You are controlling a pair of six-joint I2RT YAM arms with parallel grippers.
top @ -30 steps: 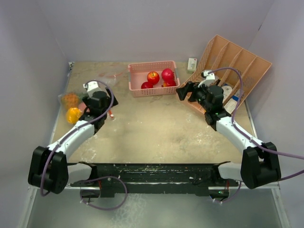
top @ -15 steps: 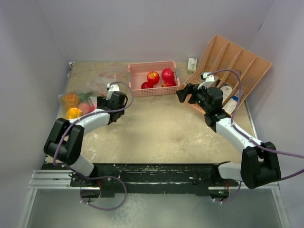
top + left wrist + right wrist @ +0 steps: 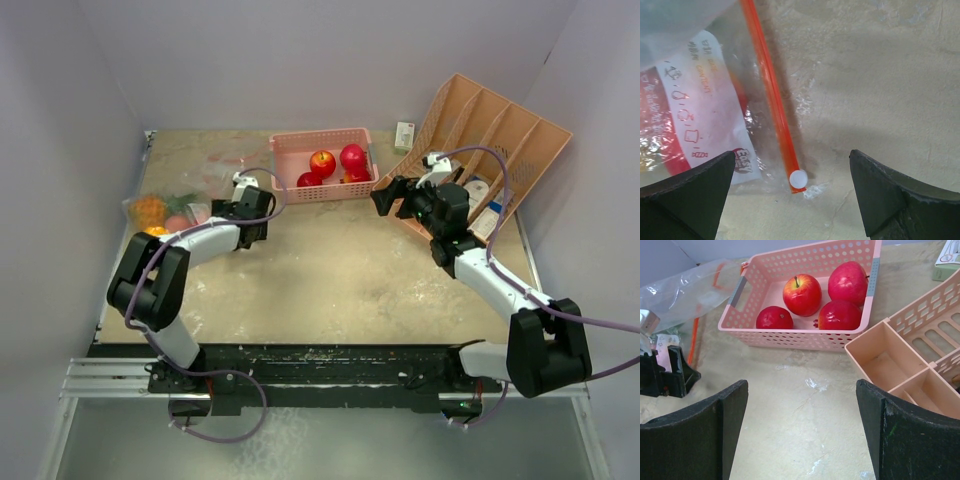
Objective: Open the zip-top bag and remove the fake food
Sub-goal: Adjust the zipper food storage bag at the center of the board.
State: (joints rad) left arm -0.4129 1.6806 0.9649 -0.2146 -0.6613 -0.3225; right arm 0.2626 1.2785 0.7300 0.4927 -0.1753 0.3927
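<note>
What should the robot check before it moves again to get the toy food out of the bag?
1. Left claw open: ok.
2. Orange zip strip lined up between its jaws: ok.
3. Zip-top bag opened: cannot tell.
4. Right claw open and empty: ok.
5. Fake food out of the bag: not ok, orange pieces show inside.

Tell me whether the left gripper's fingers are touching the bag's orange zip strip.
Apart. The left wrist view shows the orange zip strip lying between the open left fingers, with bag film on one side and bare table on the other.
</note>
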